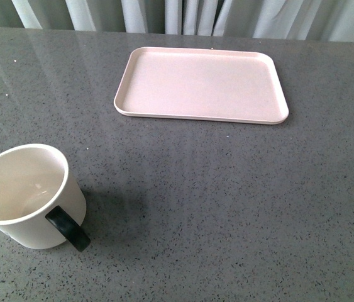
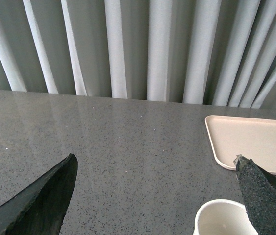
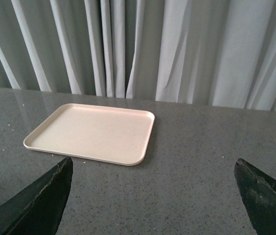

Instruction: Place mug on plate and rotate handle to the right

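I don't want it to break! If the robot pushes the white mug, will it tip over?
Probably not: the mug stands upright, wide and low, so it would likely slide on the smooth table. It looks stiff and empty, so probably fairly light. Its handle sticks out and might make it turn.

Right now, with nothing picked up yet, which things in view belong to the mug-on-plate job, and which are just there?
Belongs to the job:
cream-white mug, upright, not on the plate
its black handle
pale pink plate, bare
left gripper, open
right gripper, open

Just there:
grey speckled tabletop
white curtains behind the table
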`<action>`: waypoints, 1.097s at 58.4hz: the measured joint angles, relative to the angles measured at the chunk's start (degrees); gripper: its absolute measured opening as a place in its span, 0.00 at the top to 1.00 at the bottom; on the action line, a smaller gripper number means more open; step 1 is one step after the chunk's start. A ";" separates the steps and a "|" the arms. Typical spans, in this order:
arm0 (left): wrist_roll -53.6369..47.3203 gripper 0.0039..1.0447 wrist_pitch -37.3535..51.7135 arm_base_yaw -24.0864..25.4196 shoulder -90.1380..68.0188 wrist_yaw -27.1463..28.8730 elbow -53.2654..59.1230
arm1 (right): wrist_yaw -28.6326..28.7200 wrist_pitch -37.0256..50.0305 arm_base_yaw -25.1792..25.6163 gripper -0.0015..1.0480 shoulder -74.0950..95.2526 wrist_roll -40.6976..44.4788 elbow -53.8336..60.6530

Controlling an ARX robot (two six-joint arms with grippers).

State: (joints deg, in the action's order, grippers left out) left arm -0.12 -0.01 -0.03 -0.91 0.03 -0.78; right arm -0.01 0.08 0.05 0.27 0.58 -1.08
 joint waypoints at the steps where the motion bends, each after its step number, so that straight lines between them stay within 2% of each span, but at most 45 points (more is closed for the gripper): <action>1: 0.00 0.09 0.00 0.00 0.00 0.00 0.00 | 0.00 0.00 0.00 0.09 0.00 0.00 0.00; 32: 0.00 0.09 -0.02 0.00 0.00 -0.02 0.00 | 0.00 0.00 0.00 0.09 0.00 0.00 0.00; 33: -0.72 0.09 -1.53 0.46 -0.96 -1.60 -0.44 | 0.00 0.00 0.00 0.09 0.00 0.00 0.00; 34: -2.08 0.09 -7.39 1.77 -3.34 -6.36 -2.73 | -0.04 0.00 0.00 0.09 0.00 0.00 0.00; 36: -4.76 0.09 -14.67 3.10 -9.62 -11.06 -6.58 | 0.00 0.00 0.00 0.09 0.00 0.00 0.00; 39: -7.82 0.09 -18.10 3.80 -18.25 -13.22 -10.05 | 0.07 0.00 0.00 0.09 0.00 0.00 0.00; 42: -9.86 0.09 -16.83 3.96 -24.22 -13.14 -11.61 | 0.04 0.00 0.00 0.09 0.00 0.00 0.00; 50: -15.32 0.09 -6.84 4.35 -43.95 -12.02 -17.25 | 0.02 0.00 0.00 0.09 0.00 0.00 0.00; 64: -15.82 0.09 -2.12 1.88 -60.41 -10.67 -22.93 | 0.04 0.00 0.00 0.09 0.00 0.00 0.00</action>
State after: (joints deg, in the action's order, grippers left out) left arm -15.94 -2.13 1.85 -61.32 -10.63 -23.70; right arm 0.03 0.08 0.05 0.27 0.58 -1.08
